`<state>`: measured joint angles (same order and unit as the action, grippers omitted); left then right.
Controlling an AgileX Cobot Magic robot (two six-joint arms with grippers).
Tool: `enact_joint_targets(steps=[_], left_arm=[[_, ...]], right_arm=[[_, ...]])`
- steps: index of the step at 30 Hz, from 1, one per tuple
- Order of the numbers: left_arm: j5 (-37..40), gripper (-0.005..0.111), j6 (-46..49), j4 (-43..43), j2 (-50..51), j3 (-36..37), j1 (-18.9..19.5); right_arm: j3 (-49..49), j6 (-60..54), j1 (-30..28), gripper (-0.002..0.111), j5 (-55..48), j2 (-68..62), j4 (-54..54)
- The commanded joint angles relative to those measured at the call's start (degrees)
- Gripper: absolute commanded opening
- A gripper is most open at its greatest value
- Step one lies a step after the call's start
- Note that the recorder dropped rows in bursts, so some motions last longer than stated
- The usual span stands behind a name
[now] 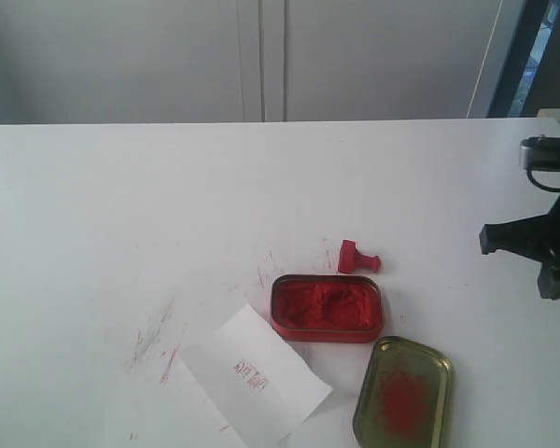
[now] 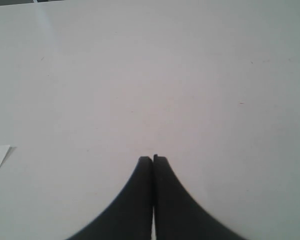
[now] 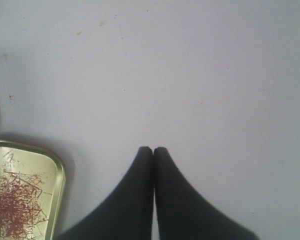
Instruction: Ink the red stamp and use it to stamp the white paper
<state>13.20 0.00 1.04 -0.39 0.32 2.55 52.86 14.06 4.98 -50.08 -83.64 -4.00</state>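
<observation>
Exterior view shows you the containers low in the frame. The red ink tin [image 1: 322, 335] sits open just right of lower centre on the white table [image 1: 121, 205], filled with lumpy red ink paste [image 1: 325, 304]. Its gold lid [image 1: 425, 364] lies at the lower right, just beside the tin, inside face up, with a red smear across its middle.

You will find the red stamp [image 1: 357, 259] tipped on its side just above the tin's upper right corner, knob pointing right, with nothing gripping it. The white paper [image 1: 280, 392] lies skewed at lower centre, its right edge close to the tin's lower left corner, and it carries a small red print [image 1: 250, 374] near its middle. Red scratch marks [image 1: 154, 341] streak the table to the left of the sheet.

Your right arm [image 1: 546, 233] stands at the right edge of the frame at mid-height, well apart from the stamp. In the right wrist view, the right gripper [image 3: 153, 149] has its jaws pressed together on nothing, above bare table beside the lid. In the left wrist view, the left gripper [image 2: 153, 158] is likewise closed tight and empty over bare table.
</observation>
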Motion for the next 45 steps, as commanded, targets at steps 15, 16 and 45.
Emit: enact_joint_targets(steps=[15, 16, 45], left_arm=[[0.07, 0.0, 0.0, 0.57, 0.39, -0.32, 0.13], [0.07, 0.0, 0.0, 0.57, 0.39, -0.32, 0.13], [0.07, 0.0, 0.0, 0.57, 0.39, -0.32, 0.13]], right_arm=[[-9.76, 1.72, -0.47, 0.0, 7.34, 24.35, -2.24], [-10.34, 1.72, -0.47, 0.0, 8.01, 25.41, -2.24], [-22.21, 1.49, -0.47, 0.0, 18.87, 55.51, -9.17]])
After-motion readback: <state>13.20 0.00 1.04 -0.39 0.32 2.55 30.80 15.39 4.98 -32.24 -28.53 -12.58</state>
